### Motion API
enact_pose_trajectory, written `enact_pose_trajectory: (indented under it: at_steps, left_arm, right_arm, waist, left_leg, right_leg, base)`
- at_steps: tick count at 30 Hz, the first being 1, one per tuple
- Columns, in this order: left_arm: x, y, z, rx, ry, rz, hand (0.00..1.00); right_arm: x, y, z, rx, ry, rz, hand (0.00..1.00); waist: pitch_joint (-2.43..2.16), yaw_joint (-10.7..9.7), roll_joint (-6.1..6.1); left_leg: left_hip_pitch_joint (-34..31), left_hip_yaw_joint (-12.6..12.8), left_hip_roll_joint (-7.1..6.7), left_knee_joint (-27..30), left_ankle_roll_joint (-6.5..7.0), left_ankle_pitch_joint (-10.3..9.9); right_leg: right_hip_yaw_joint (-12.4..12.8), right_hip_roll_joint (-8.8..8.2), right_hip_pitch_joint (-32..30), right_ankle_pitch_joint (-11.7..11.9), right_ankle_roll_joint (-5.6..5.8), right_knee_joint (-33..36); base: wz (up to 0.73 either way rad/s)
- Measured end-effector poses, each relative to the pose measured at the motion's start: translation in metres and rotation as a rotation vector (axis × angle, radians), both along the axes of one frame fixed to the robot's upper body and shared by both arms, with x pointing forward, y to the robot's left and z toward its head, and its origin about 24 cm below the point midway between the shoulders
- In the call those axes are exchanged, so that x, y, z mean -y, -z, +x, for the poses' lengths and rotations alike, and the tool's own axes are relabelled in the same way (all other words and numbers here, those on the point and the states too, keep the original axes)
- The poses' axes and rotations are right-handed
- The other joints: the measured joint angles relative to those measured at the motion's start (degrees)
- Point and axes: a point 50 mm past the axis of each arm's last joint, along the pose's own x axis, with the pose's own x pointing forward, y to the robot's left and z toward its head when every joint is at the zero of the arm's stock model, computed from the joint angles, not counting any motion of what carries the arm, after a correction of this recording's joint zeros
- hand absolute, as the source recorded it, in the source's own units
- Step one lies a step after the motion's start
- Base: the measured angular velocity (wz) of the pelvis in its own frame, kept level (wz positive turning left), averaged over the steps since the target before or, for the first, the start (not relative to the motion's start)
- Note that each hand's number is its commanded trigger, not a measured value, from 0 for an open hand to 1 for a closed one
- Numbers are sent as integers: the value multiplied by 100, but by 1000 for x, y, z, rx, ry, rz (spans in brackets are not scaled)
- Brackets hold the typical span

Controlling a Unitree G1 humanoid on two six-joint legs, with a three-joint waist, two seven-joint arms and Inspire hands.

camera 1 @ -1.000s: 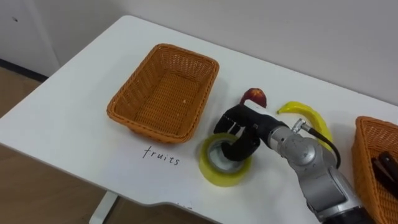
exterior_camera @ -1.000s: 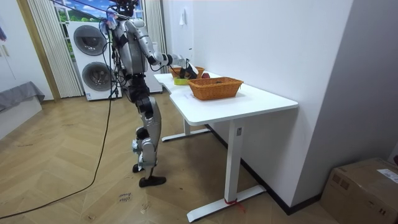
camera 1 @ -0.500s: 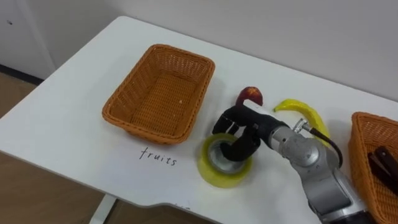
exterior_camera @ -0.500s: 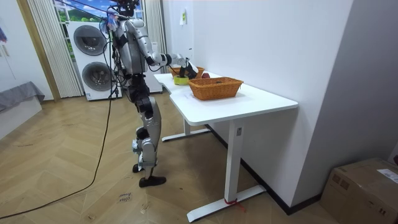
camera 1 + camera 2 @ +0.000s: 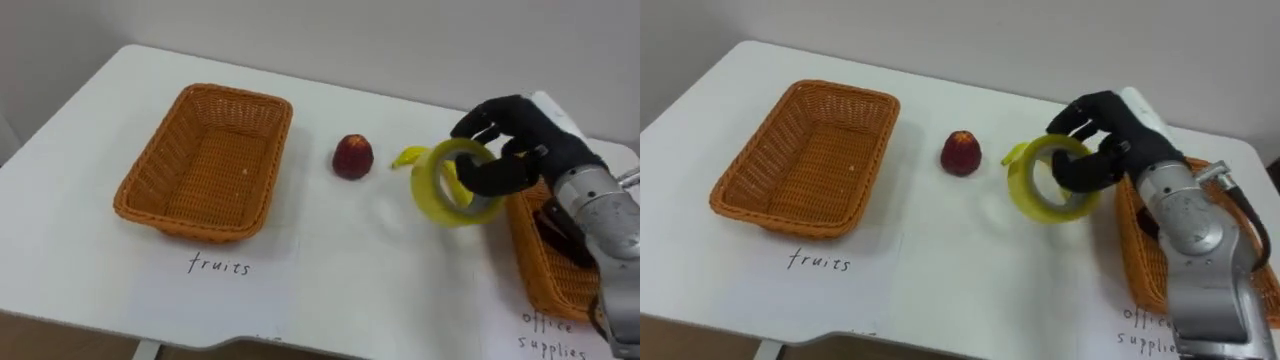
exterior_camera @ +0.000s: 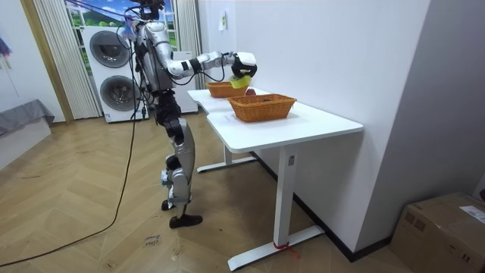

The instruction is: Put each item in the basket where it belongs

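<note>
Tape roll point(image 5: 428, 192) within right hand point(image 5: 535, 135) fingers point(image 5: 490, 112)

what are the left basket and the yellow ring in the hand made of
Left basket: looks like woven wicker or rattan, matt orange-brown, weave ridges visible. Yellow ring, gripped by the right hand: likely a roll of plastic tape, smooth with a slight sheen; its core is unclear.

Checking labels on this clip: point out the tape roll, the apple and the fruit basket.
tape roll point(image 5: 424, 188), left eye view, ring's left side
apple point(image 5: 352, 157), left eye view, its middle
fruit basket point(image 5: 190, 222), left eye view, near wall
</note>
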Motion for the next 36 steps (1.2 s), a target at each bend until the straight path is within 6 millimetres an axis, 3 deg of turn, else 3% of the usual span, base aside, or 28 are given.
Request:
enact_pose_trajectory:
  at_steps: [9, 18, 24, 36]
  left_arm:
    - [-2, -1, -10, 6, -10, 29, 0]
    - [-1, 0, -24, -28, -20, 25, 0]
    - [2, 1, -25, -29, -35, 17, 0]
    - [2, 1, -23, -24, -34, 11, 0]
  right_arm:
    - [12, -12, -2, 145, 104, 41, 100]
    - [17, -16, -3, 215, 161, 120, 100]
    - [40, -20, -8, 269, 260, 229, 100]
    - [62, 11, -25, 181, 401, 213, 100]
  waist:
    - [-2, -151, -4]
    - [2, -291, 2]
    - [25, -430, 40]
    - [19, -515, 111]
  left_leg:
    - [-3, 157, 35, 8, -1, -2]
    - [1, 162, 45, -7, -4, -2]
    - [2, 163, 48, -20, -4, -2]
    - [83, 336, 71, -94, -9, -4]
  right_leg:
    - [165, 45, -65, 48, -8, 10]
    - [162, 53, -58, 55, -12, 4]
    - [172, 54, -62, 55, -11, 4]
    - [369, 93, -91, 56, -13, 10]
  base:
    - [-8]
    - [-1]
    - [0]
    - [-7]
